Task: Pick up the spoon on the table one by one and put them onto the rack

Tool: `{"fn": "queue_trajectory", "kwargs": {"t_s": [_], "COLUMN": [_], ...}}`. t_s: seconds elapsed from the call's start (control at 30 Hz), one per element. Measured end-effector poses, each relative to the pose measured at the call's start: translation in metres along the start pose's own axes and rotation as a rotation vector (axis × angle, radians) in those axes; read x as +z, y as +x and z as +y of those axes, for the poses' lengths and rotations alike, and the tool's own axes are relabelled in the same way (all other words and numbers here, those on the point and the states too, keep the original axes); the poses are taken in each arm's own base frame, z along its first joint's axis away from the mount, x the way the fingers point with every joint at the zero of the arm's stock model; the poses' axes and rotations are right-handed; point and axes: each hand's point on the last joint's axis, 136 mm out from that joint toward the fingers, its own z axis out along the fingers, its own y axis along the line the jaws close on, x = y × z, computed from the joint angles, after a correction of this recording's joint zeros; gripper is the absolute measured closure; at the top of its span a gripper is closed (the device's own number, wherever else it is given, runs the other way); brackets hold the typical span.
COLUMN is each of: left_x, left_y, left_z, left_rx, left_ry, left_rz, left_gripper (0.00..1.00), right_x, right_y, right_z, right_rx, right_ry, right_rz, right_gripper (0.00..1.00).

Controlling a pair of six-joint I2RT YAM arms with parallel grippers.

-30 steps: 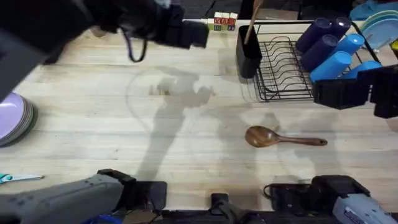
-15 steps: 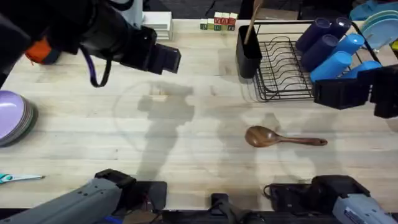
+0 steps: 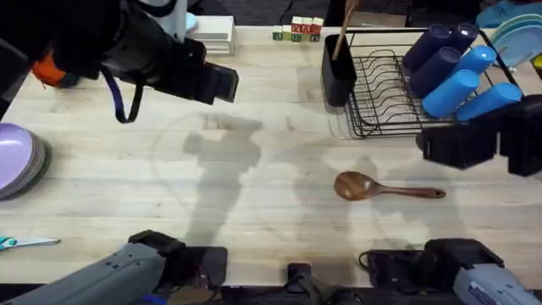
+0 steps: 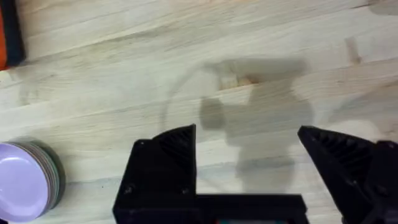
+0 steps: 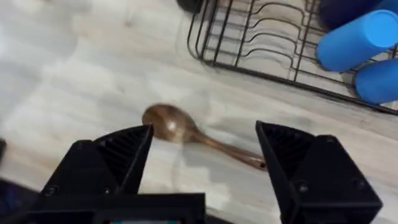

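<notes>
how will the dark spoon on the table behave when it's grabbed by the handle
The dark spoon looks like solid wood, so probably stiff and light. Its glossy finish may slip a little. Lying flat with a thin handle, it may tip bowl-down if gripped far from the bowl.

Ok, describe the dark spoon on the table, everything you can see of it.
The dark spoon is glossy reddish-brown wood, with an oval bowl and a long slim handle. It lies flat on the table, its bowl toward the middle and its handle toward the right arm's side, on the near side of the rack. Nothing touches it but the tabletop. The right gripper hangs open above it, with the handle showing between its fingers.
</notes>
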Motion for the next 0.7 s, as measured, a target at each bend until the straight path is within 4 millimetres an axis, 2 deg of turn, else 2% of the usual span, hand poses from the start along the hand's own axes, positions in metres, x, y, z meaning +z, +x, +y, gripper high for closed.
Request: {"fn": "queue_trajectory", "kwargs": {"t_s": [0.1,0.37,0.5,0.7], "left_x": [0.0,0.0,0.0,0.0], "left_y": [0.0,0.0,0.0,0.0], "left_z": [0.0,0.0,0.0,0.0], "left_rx": [0.0,0.0,0.0,0.0], "left_ry": [0.0,0.0,0.0,0.0], "left_rz": [0.0,0.0,0.0,0.0], "left_gripper": [0.007,0.007,0.007,0.007], "right_x": [0.001,0.001,0.0,-0.002], "right_y": [0.007,0.021,0.023,0.029], "right_z": [0.003,0.006,-0.003,-0.022], "right_rx": [-0.089,-0.496,-0.653,-0.748], "right_ry": [-0.018,-0.05,-0.015,0.076], "right_rz": [0.033,0.085,0.108,0.179], "right_gripper": [0.005,0.006,0.006,0.005]}}
